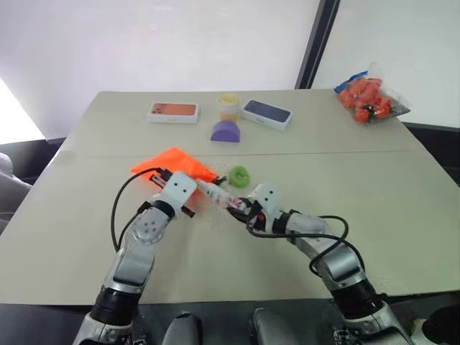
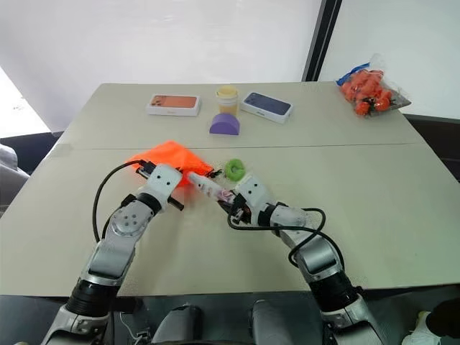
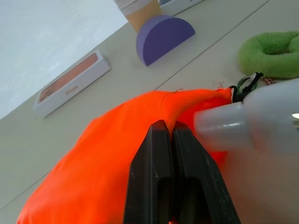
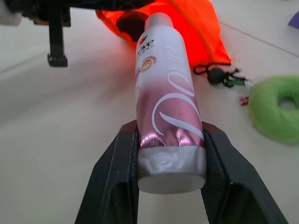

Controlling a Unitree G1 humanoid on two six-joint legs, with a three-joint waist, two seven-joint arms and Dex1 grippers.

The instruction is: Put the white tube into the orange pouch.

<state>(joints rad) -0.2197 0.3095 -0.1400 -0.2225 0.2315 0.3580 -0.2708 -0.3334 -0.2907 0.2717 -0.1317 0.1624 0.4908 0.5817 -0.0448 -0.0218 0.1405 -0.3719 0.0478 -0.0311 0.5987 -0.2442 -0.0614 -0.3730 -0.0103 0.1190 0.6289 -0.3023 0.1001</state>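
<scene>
Fabric of the orange pouch (image 1: 175, 164) is being pinched at its edge by the left tool (image 3: 172, 135), whose two black fingers are pressed fully together on the cloth, apparently to lift the mouth off the desk (image 1: 402, 187) and keep it from sliding. Opposite it, the right tool (image 4: 170, 140) is gripping the white tube (image 4: 166, 112) by its flat bottom end, jaws part-way apart around the body, and is aiming the free rounded end at the pouch's opening, so the tube is hanging just beside the pouch, not yet inside, with the green ring (image 1: 238, 175) lying close by.
</scene>
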